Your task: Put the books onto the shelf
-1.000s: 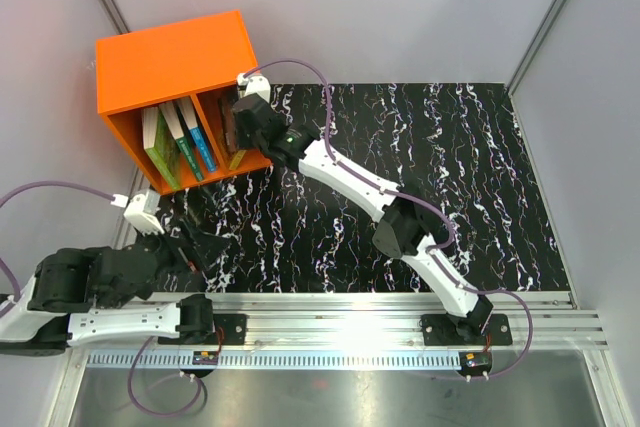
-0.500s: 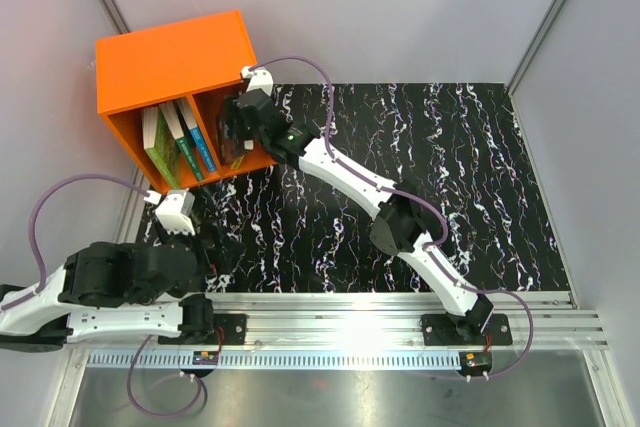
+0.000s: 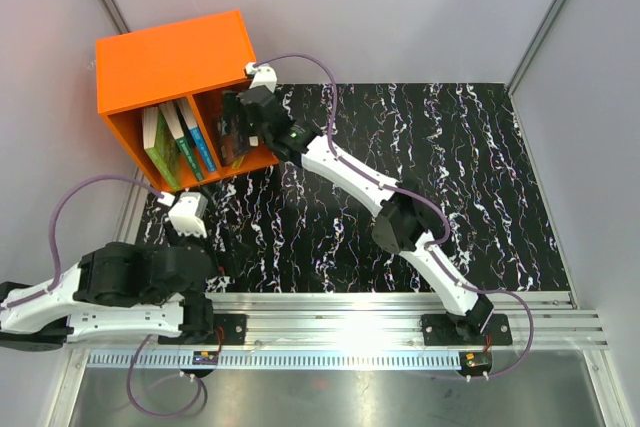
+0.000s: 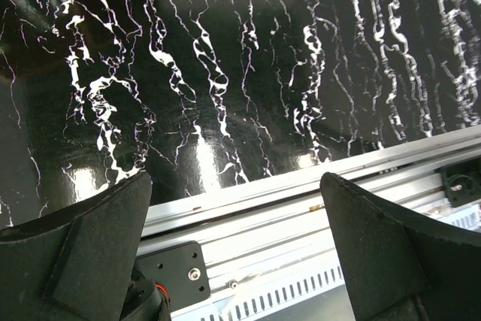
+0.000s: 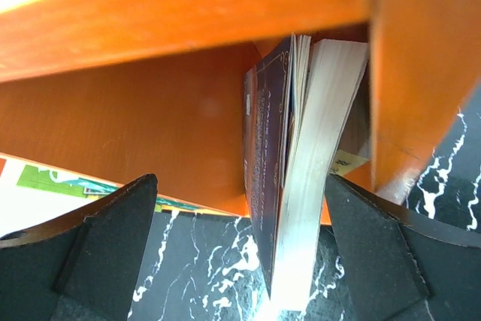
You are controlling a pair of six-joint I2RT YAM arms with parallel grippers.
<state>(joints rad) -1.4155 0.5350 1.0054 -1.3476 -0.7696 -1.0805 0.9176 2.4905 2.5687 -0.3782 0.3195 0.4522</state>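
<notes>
The orange shelf (image 3: 170, 59) stands at the far left corner, its openings facing the mat. Three books (image 3: 178, 143) with green and blue covers lean in its left compartment. In the right compartment stands a dark-covered book (image 5: 264, 186) beside a pale block of pages (image 5: 316, 186), both sticking out over the mat. My right gripper (image 3: 232, 135) (image 5: 240, 186) is open at that compartment's mouth, one finger on each side of these books, gripping nothing. My left gripper (image 3: 212, 250) (image 4: 234, 180) is open and holds nothing, well above the mat's near edge.
The black marbled mat (image 3: 420, 177) covers the table. An aluminium rail (image 4: 301, 201) runs along the near edge under my left gripper. Grey walls enclose the cell on the left, back and right.
My right gripper has opened wide and let go of the book in the right compartment. My left arm has come down a little and its gripper has turned.
</notes>
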